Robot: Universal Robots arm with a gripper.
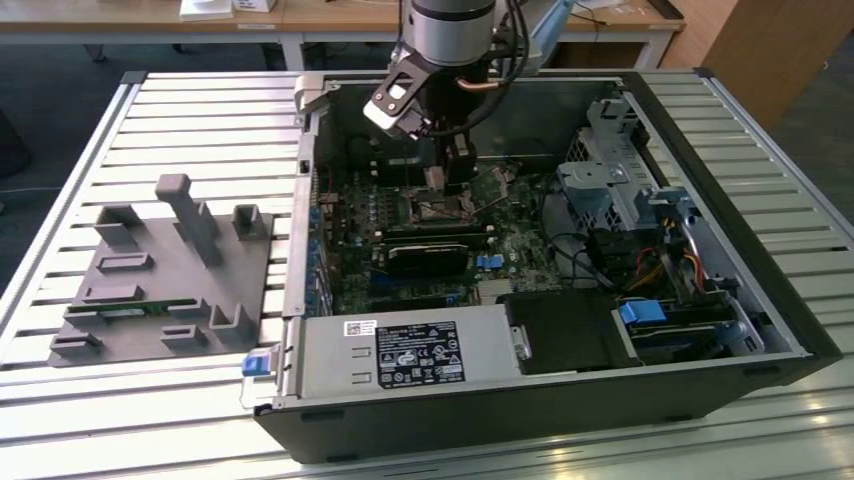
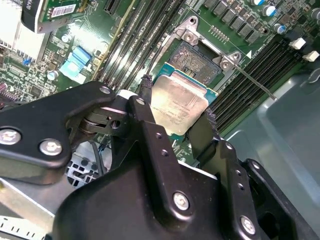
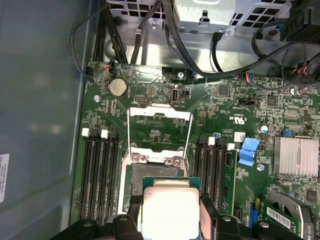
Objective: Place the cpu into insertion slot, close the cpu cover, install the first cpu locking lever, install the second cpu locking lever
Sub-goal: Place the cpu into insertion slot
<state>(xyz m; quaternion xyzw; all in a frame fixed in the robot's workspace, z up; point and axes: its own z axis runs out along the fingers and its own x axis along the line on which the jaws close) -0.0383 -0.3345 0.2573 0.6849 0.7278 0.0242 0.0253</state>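
My claw is pinching the cpu by two opposite edges, one finger on each side, metal lid facing the wrist cameras. In the exterior view the claw is down inside the open computer case, which lies on the slatted table.

I judge the first step to be in hand: getting the chip into the insertion slot. The chip hangs above the green motherboard, overlapping one edge of the slot and not yet over its middle. In the second wrist view the slot is bare and dark, with nothing seated in it.

The cpu cover is swung open, lying back on the far side of the slot from the chip. A thin rod sticks out beside the slot; probably a locking lever, released, though I can't be sure from here.

As I read it, seating the chip calls for centring it over the slot, squaring its edges to the rim, and a gentle, level descent with no sideways drag.
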